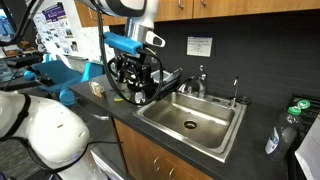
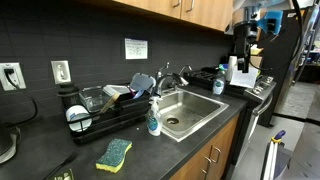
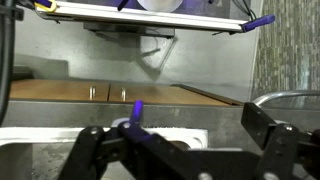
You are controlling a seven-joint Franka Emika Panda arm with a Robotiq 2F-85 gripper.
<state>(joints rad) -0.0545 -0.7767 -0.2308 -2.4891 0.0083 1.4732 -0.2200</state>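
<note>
We see the claw (image 3: pixel 170 140) with its fingers wide apart at the dish rack (image 2: pixel 120 118). A purple handle (image 3: pixel 135 110) stands upright just ahead, slightly left of centre.

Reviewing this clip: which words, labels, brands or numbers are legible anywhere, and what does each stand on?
No text can be read in any view.
White paper sign: printed lines, too small to read in both exterior views.
Wall posters: blurred, illegible.
Bottle beside the sink: label too small to read.
Wrist view: no text in sight.
</note>
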